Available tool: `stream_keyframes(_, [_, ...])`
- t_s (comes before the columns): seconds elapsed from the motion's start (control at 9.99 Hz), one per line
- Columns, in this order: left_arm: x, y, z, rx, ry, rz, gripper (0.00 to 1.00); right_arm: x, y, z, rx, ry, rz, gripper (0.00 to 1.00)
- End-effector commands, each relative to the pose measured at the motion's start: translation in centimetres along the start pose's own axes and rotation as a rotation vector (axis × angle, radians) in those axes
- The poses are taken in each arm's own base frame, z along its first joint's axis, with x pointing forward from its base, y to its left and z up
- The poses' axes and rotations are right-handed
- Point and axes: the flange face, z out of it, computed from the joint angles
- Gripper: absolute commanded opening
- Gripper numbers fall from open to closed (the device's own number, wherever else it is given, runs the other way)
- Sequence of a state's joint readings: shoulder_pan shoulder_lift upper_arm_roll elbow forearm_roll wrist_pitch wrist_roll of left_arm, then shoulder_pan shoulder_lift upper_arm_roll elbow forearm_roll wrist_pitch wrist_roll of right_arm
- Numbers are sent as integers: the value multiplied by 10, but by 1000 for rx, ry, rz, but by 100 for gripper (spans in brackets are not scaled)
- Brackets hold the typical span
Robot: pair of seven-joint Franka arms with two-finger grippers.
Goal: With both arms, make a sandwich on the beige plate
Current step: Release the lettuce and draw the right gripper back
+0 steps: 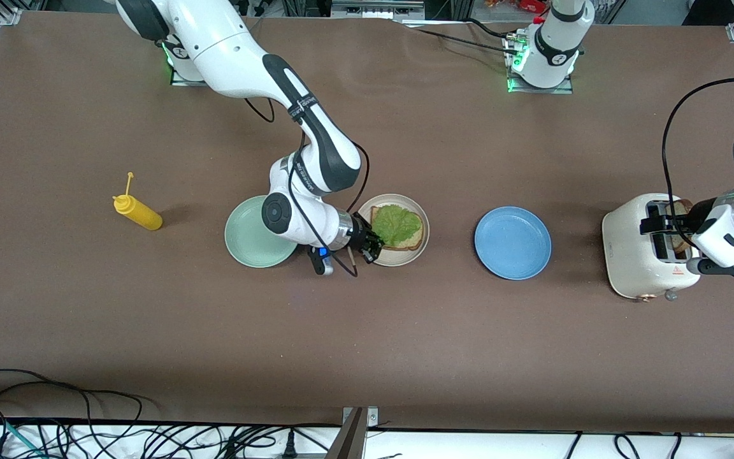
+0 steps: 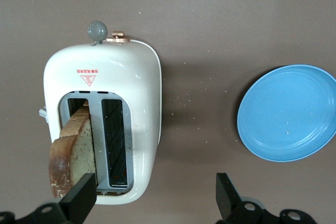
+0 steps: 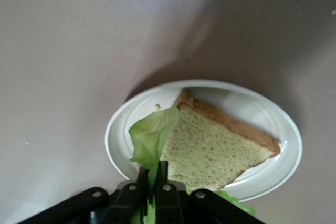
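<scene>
While the right gripper (image 1: 370, 245) rests at the rim of the round matte beige plate (image 1: 422, 225), its fingers (image 3: 143, 188) are pinched shut on the edge of the ruffled green lettuce leaf (image 1: 397, 224). We see that leaf draped over a square tan toast slice with a darker crust (image 1: 410, 243) lying on the plate. The plate sits between a round mint green plate (image 1: 249, 245) and a round blue plate (image 1: 512, 242) on the brown desk (image 1: 405, 331). A yellow squeeze bottle (image 1: 137, 213) lies toward the right arm's end of the desk.

We find the left gripper (image 2: 155, 196) over the white two-slot toaster (image 1: 636, 255), its fingers (image 2: 80, 196) spread wide and gripping nothing. A second toast slice (image 2: 73, 153) leans out of one slot; one finger stands just beside its crust.

We judge the step in hand to be the lettuce placement, with the top slice not yet fetched. The sandwich is thus half built. The next move calls for the right fingers to release the leaf and clear the plate. The left fingers should then straddle the leaning slice and close on it. We advise a straight upward pull, since the slice could catch on the slot.
</scene>
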State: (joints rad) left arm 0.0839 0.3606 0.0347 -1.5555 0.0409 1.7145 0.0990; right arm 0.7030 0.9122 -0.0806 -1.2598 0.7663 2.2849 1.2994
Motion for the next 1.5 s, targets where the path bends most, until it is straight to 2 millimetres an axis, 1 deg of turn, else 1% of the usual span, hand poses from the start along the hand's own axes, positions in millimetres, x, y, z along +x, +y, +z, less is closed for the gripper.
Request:
stream_keyframes(0.0, [0,1,-4,34,-8,-3,100,-7,3,7,-5,-33,21,7])
stream_keyframes(0.1, [0,1,-4,34,-10,-3,100,-7,4,9,-9,-29,20,45])
stream_keyframes(0.3, [0,1,-4,34,-10,-3,100,-11,4,9,-9,-27,13,93])
stream_keyframes(0.4, [0,1,-3,34,-11,-3,100,-16,6,12,-13,-24,2,100])
stream_keyframes(0.6, [0,1,-2,34,-13,-2,100,-18,5,8,-12,-28,-1,100])
stream_keyframes(0.7, [0,1,-1,34,-14,-2,100,-17,2,0,-7,-21,4,100])
stream_keyframes(0.8, [0,1,-1,34,-14,-2,100,-18,0,-16,-34,2,-23,100])
stream_keyframes(0.9, [0,1,-1,34,-14,-2,100,-15,-1,-44,-92,21,-45,100])
stream_keyframes(1.0, [0,1,-1,34,-14,-2,100,-10,-4,-84,-133,33,-55,100])
stream_keyframes(1.1, [0,1,-1,34,-14,-2,100,0,-3,-124,-178,41,-54,100])
stream_keyframes(1.2, [0,1,-1,34,-14,-2,100,13,0,-165,-224,44,-83,100])
stream_keyframes(1.4, [0,1,-1,34,-14,-2,100,47,13,-259,-272,47,-194,100])
